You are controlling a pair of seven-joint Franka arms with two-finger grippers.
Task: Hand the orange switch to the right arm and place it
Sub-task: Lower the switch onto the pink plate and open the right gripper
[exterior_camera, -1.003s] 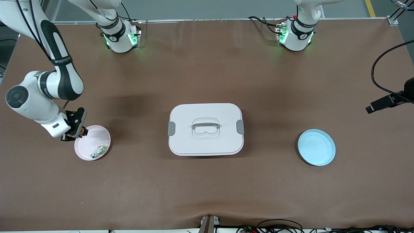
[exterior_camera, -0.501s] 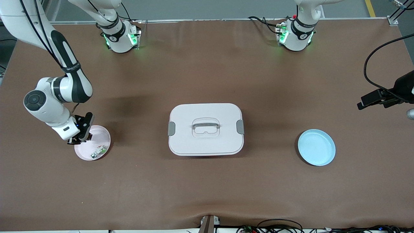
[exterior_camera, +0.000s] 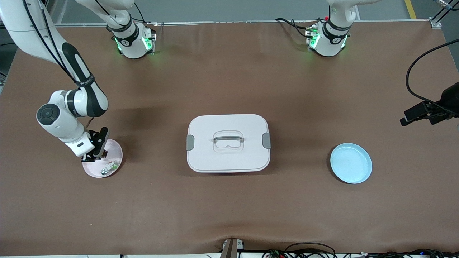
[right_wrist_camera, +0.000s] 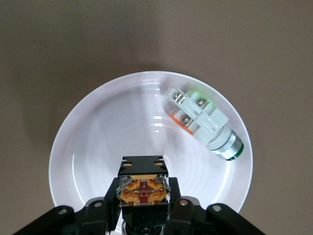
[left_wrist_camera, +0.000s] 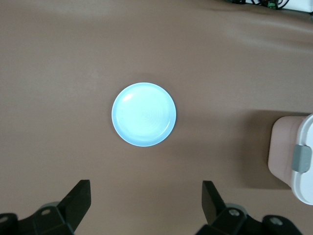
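My right gripper is shut on the orange switch, a small black block with an orange and red face. It holds the switch low over the pink plate, by the edge toward the right arm's end of the table. In the right wrist view the switch hangs over the plate's white-looking inside. My left gripper is open and empty, up over bare table at the left arm's end; its wrist view shows both fingers spread wide.
A white-and-green part lies in the pink plate, also shown in the right wrist view. A white lidded box with a handle stands mid-table. An empty blue plate lies toward the left arm's end.
My right gripper has moved with the switch from the plate's outer edge to over its inside. My left gripper shifted a little at the table's end.
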